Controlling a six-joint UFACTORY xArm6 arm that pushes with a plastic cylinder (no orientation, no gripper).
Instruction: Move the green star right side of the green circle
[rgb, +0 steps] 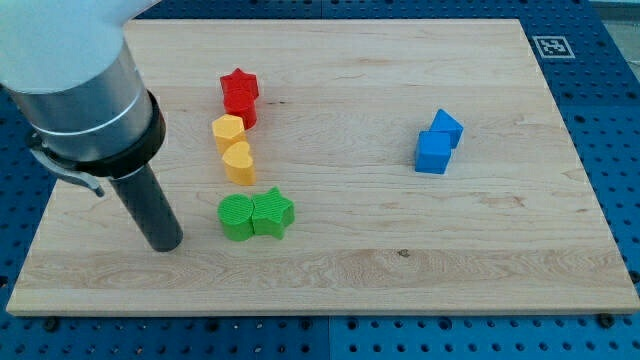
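The green star (272, 213) lies on the wooden board (400, 250), touching the right side of the green circle (237, 217). My tip (165, 244) rests on the board to the left of the green circle, about a block's width away from it. The rod rises from there toward the view's top left.
A red star (240, 88) and a red block under it (241, 110) sit above a yellow hexagon (227, 131) and a yellow heart (238, 161), in a column above the green pair. Two blue blocks (437, 142) touch each other at the view's right.
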